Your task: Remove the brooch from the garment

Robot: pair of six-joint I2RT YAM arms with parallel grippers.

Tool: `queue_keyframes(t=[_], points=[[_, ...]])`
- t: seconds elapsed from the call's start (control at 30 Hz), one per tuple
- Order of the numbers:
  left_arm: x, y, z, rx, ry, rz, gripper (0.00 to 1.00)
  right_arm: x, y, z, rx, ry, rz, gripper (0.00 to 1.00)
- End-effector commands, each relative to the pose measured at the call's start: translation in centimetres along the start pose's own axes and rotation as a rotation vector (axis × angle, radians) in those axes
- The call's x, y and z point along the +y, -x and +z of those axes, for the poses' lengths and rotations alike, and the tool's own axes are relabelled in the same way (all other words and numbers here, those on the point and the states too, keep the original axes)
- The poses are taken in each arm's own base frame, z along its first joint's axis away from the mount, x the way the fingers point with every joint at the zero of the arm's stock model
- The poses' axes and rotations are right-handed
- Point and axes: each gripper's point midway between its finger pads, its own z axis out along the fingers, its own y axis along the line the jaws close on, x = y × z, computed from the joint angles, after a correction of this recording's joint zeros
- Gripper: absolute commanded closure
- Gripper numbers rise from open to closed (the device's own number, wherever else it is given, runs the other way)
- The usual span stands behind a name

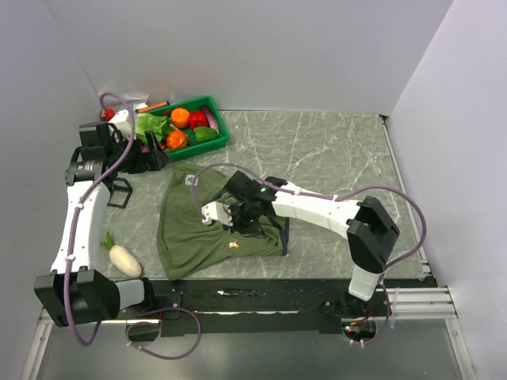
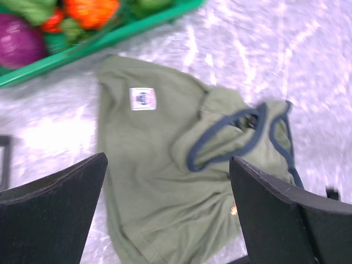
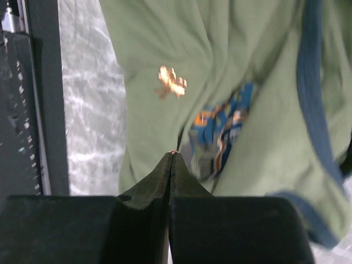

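Note:
The olive-green garment (image 1: 190, 229) lies crumpled on the marble table, its white label (image 1: 190, 180) up. It also shows in the left wrist view (image 2: 143, 137) and the right wrist view (image 3: 165, 38). The brooch (image 3: 172, 83) is a tiny glinting orange-pink star pinned near the hem, beside the folded oval graphic (image 3: 220, 126); it also shows in the top view (image 1: 235, 245) and the left wrist view (image 2: 234, 209). My right gripper (image 3: 171, 154) is shut just short of the brooch, with a tiny reddish speck at its tip. It hovers over the shirt (image 1: 240, 226). My left gripper (image 2: 168, 159) is open and empty, high at the back left (image 1: 150, 154).
A green bin (image 1: 210, 146) of toy vegetables stands behind the shirt. A black square frame (image 1: 119, 192) lies left of the shirt. A white radish (image 1: 124, 259) lies near the front left. A black strip (image 1: 261, 289) runs along the near edge.

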Motion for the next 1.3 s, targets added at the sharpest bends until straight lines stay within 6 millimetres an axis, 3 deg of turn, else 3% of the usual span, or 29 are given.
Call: queue_keyframes(t=[0.0,0.1,0.3,0.5,0.77,1.27], points=[[1.7,1.5,-0.5,-0.052,0.057,-0.041,0.01,-0.8,3.0,1.3,-0.034,-0.03,-0.137,1.0],[1.9,1.9,-1.1,-0.082,0.066,-0.047,0.01,0.0,3.2,2.4,-0.01,-0.013,-0.159,1.0],[2.9,1.7,-1.6,-0.101,0.09,-0.063,0.01,-0.4,2.8,3.6,0.053,-0.025,-0.132,1.0],[3.5,1.7,-1.6,-0.107,0.105,-0.076,0.01,-1.2,3.1,4.1,0.102,-0.074,-0.165,1.0],[3.8,1.4,-1.4,-0.102,0.115,-0.082,0.01,0.1,3.3,4.8,0.149,-0.035,-0.2,1.0],[3.9,0.3,-0.6,-0.064,0.095,-0.1,0.01,0.5,2.4,5.9,0.167,-0.013,-0.198,1.0]])
